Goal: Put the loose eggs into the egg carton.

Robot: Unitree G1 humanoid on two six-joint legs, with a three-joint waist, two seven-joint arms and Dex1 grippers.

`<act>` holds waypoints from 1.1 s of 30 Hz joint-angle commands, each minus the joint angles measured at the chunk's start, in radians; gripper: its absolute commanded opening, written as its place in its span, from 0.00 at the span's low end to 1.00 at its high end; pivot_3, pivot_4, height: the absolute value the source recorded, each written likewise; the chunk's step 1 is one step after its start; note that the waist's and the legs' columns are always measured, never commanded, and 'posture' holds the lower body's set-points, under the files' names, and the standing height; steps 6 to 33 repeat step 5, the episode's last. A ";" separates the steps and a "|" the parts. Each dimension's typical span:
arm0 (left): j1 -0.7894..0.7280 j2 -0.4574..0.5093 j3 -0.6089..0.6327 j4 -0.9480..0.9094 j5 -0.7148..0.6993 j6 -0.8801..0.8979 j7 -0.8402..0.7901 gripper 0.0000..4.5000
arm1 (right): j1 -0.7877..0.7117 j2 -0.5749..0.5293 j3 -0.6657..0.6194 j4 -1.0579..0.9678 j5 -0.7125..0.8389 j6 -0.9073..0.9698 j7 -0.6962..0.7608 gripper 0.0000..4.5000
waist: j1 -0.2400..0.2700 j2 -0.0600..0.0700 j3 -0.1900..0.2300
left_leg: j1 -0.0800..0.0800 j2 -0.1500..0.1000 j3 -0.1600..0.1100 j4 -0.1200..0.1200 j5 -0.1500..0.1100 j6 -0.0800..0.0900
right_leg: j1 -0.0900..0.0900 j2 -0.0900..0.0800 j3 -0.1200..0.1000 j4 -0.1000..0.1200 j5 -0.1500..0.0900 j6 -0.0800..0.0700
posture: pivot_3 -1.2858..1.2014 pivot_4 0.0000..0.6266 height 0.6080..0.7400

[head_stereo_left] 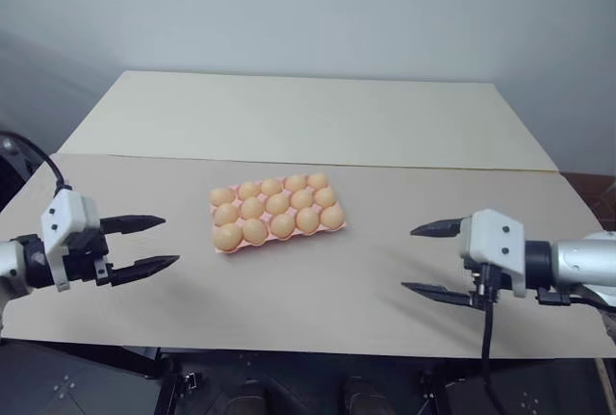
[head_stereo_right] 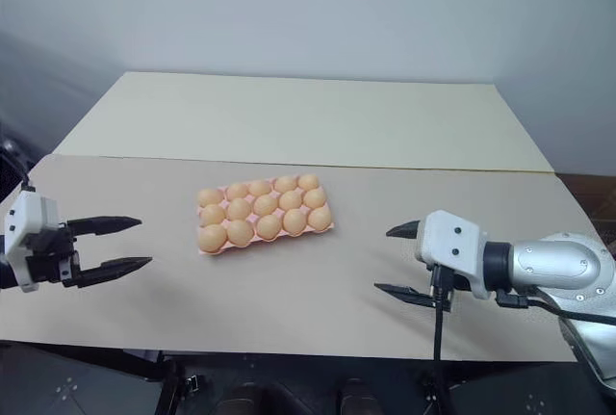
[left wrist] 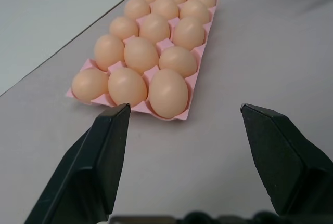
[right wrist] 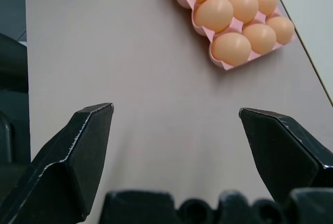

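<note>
Soft even light, faint shadows

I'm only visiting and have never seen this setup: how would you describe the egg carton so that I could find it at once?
Look at the grey-beige table. Near its middle, between the left gripper and the right gripper and touched by neither, lies the egg carton, set at a slight slant. It is the one pink thing there: a flat lidless tray whose three rows of five cups each hold an orange-tan egg.

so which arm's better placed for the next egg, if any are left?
Neither. The egg carton shows all fifteen cups filled, and no loose egg lies on the table. Left gripper and right gripper both hang open and empty, off to either side of the carton.
</note>
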 commanded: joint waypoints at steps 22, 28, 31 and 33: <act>0.052 -0.035 0.055 -0.082 -0.058 0.062 0.062 0.81 | -0.050 -0.023 -0.010 0.045 -0.009 -0.075 0.042 1.00 | 0.000 0.000 0.000 | 0.001 0.000 0.001 0.000 0.000 0.000 | 0.001 0.000 0.001 0.000 0.000 0.000 | 0.52 0.24 1.00; 0.052 -0.035 0.055 -0.082 -0.058 0.062 0.062 0.81 | -0.050 -0.023 -0.010 0.045 -0.009 -0.075 0.042 1.00 | 0.000 0.000 0.000 | 0.001 0.000 0.001 0.000 0.000 0.000 | 0.001 0.000 0.001 0.000 0.000 0.000 | 0.52 0.24 1.00; 0.052 -0.035 0.055 -0.082 -0.058 0.062 0.062 0.81 | -0.050 -0.023 -0.010 0.045 -0.009 -0.075 0.042 1.00 | 0.000 0.000 0.000 | 0.001 0.000 0.001 0.000 0.000 0.000 | 0.001 0.000 0.001 0.000 0.000 0.000 | 0.52 0.24 1.00; 0.052 -0.035 0.055 -0.082 -0.058 0.062 0.062 0.81 | -0.050 -0.023 -0.010 0.045 -0.009 -0.075 0.042 1.00 | 0.000 0.000 0.000 | 0.001 0.000 0.001 0.000 0.000 0.000 | 0.001 0.000 0.001 0.000 0.000 0.000 | 0.52 0.24 1.00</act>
